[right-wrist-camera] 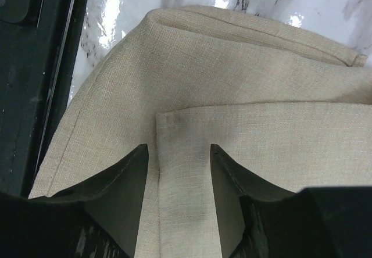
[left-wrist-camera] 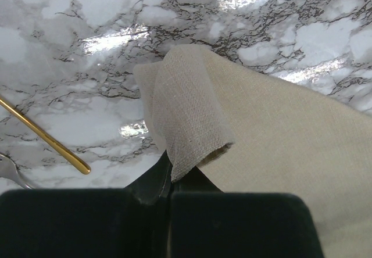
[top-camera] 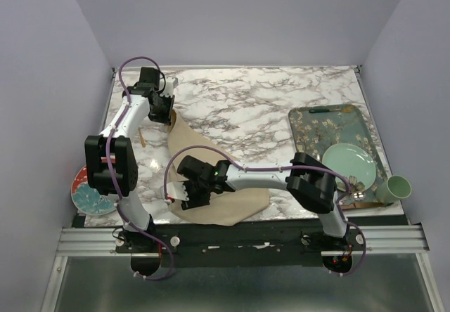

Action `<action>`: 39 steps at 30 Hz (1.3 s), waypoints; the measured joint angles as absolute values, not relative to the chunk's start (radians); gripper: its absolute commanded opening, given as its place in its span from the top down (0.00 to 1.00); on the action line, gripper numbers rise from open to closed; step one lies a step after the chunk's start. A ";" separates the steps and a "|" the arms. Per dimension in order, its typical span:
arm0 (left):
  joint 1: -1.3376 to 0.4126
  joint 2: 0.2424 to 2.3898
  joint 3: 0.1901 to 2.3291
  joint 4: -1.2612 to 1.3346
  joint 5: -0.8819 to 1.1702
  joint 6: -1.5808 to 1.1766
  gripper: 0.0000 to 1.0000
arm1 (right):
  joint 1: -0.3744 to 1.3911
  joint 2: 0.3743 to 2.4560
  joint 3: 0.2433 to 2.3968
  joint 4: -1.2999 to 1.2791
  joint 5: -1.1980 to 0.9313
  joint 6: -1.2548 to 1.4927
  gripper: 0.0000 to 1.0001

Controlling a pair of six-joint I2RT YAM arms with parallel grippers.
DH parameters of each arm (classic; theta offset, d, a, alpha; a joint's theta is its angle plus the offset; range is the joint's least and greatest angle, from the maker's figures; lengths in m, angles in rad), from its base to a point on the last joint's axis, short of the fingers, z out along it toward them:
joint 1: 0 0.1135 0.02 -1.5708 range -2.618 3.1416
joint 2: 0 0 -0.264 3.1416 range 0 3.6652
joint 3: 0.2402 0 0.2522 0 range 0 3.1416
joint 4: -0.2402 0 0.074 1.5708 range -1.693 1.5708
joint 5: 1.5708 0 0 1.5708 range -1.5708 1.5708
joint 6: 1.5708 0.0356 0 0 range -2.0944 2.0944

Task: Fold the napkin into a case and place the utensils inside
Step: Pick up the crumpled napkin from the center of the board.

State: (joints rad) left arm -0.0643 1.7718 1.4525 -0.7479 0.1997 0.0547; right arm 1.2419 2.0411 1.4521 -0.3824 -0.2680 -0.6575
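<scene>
The beige napkin [top-camera: 218, 185] lies on the marble table, partly folded, one far corner raised. My left gripper [top-camera: 169, 114] is shut on that corner. In the left wrist view the cloth [left-wrist-camera: 261, 130] curls over and into the closed tips of the left gripper [left-wrist-camera: 170, 175]. A gold utensil handle [left-wrist-camera: 49, 142] and fork tines [left-wrist-camera: 10, 169] lie to the left of it on the marble. My right gripper [top-camera: 187, 194] hovers over the napkin's near left part. In the right wrist view the right gripper [right-wrist-camera: 179, 149] stands open, its fingers astride the hemmed corner of a folded-over layer [right-wrist-camera: 232, 147]. No case shows.
A floral tray [top-camera: 309, 126] at the right holds a pale green plate [top-camera: 348, 164]. A green cup [top-camera: 397, 187] stands at the table's right edge. A patterned plate [top-camera: 88, 192] sits at the near left. The dark front rail [right-wrist-camera: 35, 66] runs close beside the napkin.
</scene>
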 measured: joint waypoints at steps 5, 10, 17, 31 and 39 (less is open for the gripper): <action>-0.060 1.772 1.452 -0.748 0.200 0.056 1.00 | 1.242 2.066 1.452 -0.384 -0.270 -0.667 0.56; -0.060 1.772 1.451 -0.746 0.200 0.056 1.00 | 1.242 2.071 1.454 -0.387 -0.271 -0.672 0.75; -0.060 1.771 1.443 -0.741 0.200 0.061 1.00 | 1.242 2.070 1.455 -0.391 -0.271 -0.661 0.99; -0.060 1.771 1.442 -0.742 0.199 0.064 1.00 | 1.242 1.942 1.454 -0.406 -0.267 -0.636 0.92; -0.060 1.771 1.442 -0.743 0.199 0.070 1.00 | 1.242 1.930 1.452 -0.412 -0.251 -0.629 0.87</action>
